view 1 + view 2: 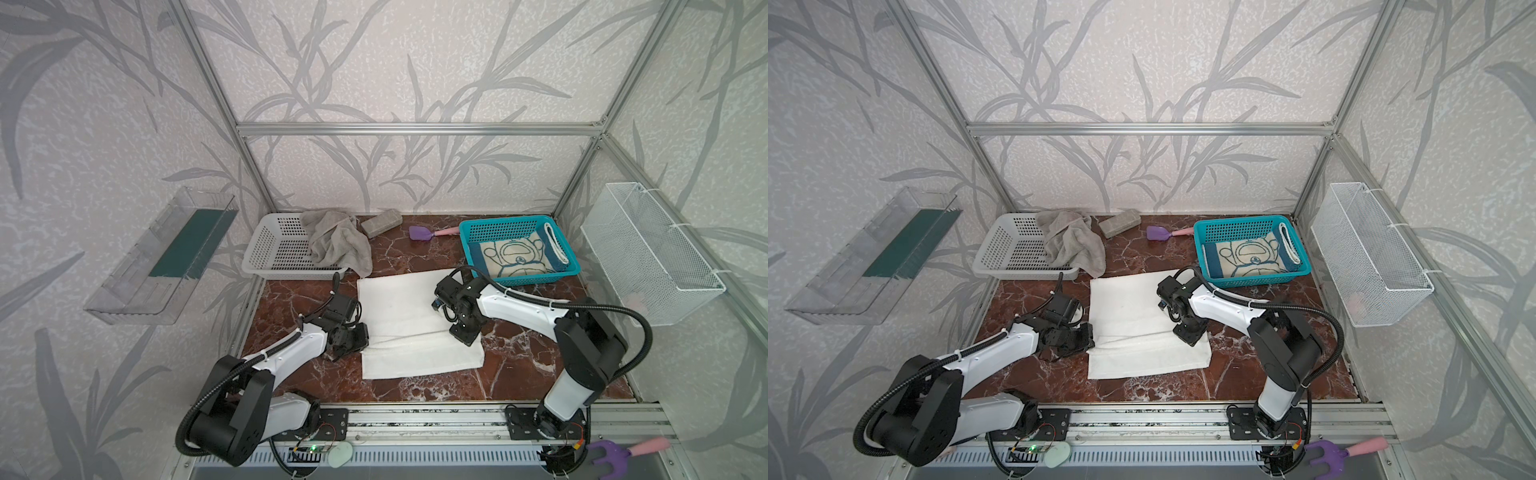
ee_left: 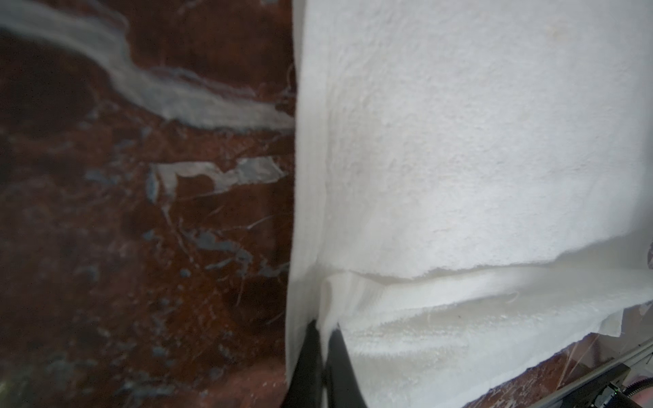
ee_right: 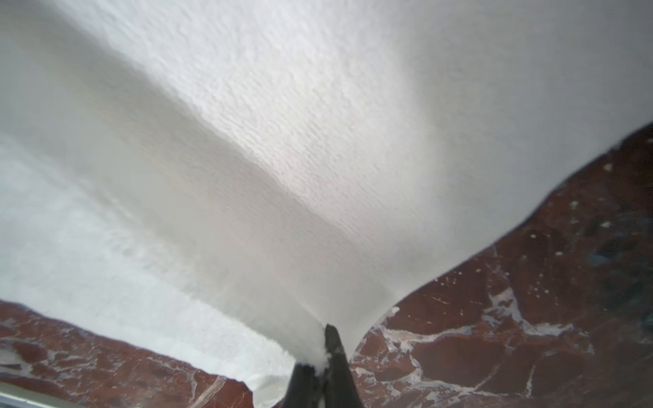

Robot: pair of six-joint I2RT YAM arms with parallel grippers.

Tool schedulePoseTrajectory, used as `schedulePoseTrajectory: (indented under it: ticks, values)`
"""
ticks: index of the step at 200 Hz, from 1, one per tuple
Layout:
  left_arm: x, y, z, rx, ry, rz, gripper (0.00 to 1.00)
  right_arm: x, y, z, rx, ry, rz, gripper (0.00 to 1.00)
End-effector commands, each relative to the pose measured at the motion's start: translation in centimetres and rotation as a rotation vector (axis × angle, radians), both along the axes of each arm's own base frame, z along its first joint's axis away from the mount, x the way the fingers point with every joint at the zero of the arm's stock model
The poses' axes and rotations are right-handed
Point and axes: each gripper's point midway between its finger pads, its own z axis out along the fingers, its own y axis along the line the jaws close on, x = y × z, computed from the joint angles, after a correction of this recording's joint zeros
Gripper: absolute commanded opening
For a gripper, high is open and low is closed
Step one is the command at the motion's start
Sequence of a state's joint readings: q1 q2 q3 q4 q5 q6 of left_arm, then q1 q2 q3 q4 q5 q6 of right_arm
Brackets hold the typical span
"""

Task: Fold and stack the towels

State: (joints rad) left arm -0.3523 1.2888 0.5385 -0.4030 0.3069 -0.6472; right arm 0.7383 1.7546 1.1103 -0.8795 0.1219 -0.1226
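The white towel lies spread on the marble table, also seen in a top view. A layer edge runs across it between my two grippers. My left gripper is shut on the towel's left edge, seen from above. My right gripper is shut on the cloth at its right edge, under the wrist. The grey towel hangs crumpled over the white basket. The blue-bordered cartoon towel lies folded in the teal basket.
A grey block and a purple spatula lie at the back of the table. A wire basket hangs on the right wall and a clear tray on the left. A purple fork tool rests on the front rail.
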Motion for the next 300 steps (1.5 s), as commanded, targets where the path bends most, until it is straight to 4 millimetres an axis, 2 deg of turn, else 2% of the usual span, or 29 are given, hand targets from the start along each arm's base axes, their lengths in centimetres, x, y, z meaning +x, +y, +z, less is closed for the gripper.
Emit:
schedulePoseTrajectory:
  ticks: [1, 43, 66, 82, 118, 138, 155, 171, 186, 207, 211, 238, 253, 267, 282, 300]
  values:
    - [1.0, 2.7, -1.4, 0.161, 0.024, 0.048, 0.00, 1.1, 0.5, -0.9, -0.010, -0.007, -0.012, 0.00]
    - [5.7, 4.3, -0.7, 0.205, 0.025, 0.050, 0.00, 3.9, 2.1, -2.1, 0.015, -0.012, -0.024, 0.00]
    - [7.5, 4.9, 1.0, 0.223, 0.012, 0.029, 0.00, 5.0, 2.5, -0.6, 0.017, -0.034, -0.010, 0.00]
    - [7.9, 5.2, 2.8, 0.237, -0.026, 0.016, 0.00, 5.1, 2.2, 0.7, 0.013, -0.063, 0.000, 0.00]
    - [6.5, 5.4, 6.2, 0.219, -0.098, 0.005, 0.00, 2.9, 0.2, 4.5, -0.003, -0.070, -0.017, 0.00]
    - [5.0, 4.5, 6.7, 0.151, -0.109, 0.001, 0.00, 1.0, -0.5, 6.4, 0.014, -0.070, -0.042, 0.00]
    - [3.7, 4.3, 6.3, 0.110, -0.105, 0.028, 0.00, -0.7, -0.5, 6.9, 0.039, -0.049, -0.065, 0.00]
    - [2.7, 4.1, 4.8, 0.075, -0.106, 0.056, 0.00, -2.1, -0.1, 6.0, 0.079, 0.005, -0.092, 0.00]
    - [2.0, 3.6, 3.3, 0.032, -0.083, 0.076, 0.00, -3.3, 0.1, 4.0, 0.077, 0.078, -0.114, 0.00]
    - [1.1, 2.9, 1.6, -0.006, -0.032, 0.081, 0.00, -3.8, 0.7, 2.5, 0.046, 0.130, -0.109, 0.01]
    - [1.0, 2.8, 1.3, -0.012, -0.023, 0.084, 0.00, -4.0, 0.8, 1.7, 0.030, 0.154, -0.105, 0.02]
    - [0.5, 2.4, 1.0, -0.038, 0.004, 0.083, 0.22, -4.4, 0.8, 1.1, 0.013, 0.198, -0.103, 0.15]
    - [0.5, 2.7, 1.9, -0.026, -0.016, 0.083, 0.30, -4.9, 0.6, 1.8, 0.016, 0.206, -0.093, 0.27]
    - [0.6, 3.1, 3.1, -0.009, -0.045, 0.082, 0.38, -5.5, 0.4, 2.5, 0.030, 0.217, -0.088, 0.34]
    - [0.9, 3.5, 4.6, 0.010, -0.089, 0.088, 0.40, -6.3, 0.6, 4.1, 0.082, 0.224, -0.080, 0.38]
    - [1.7, 3.8, 6.2, 0.014, -0.161, 0.096, 0.41, -6.9, 1.8, 5.9, 0.189, 0.225, -0.067, 0.40]
